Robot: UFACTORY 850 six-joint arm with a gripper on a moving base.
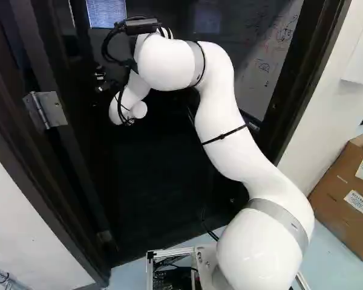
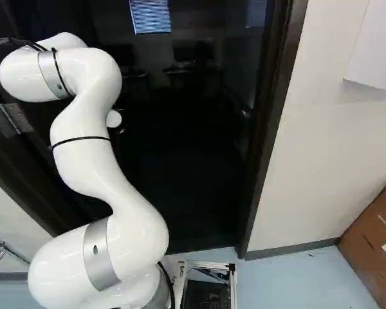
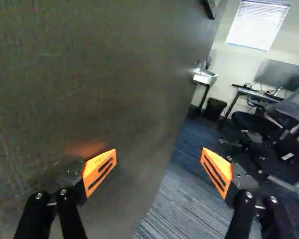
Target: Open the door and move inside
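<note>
door dark brown | carpet blue-grey, striped | arm white | box brown

Both base views look ahead and slightly down from behind the arm, one from each side, close to its lowest joint. They share the dark door frame, the metal hinge and the brown carton. The wrist view looks from the arm's end, close along the door, past its edge to carpet and a window.
</note>
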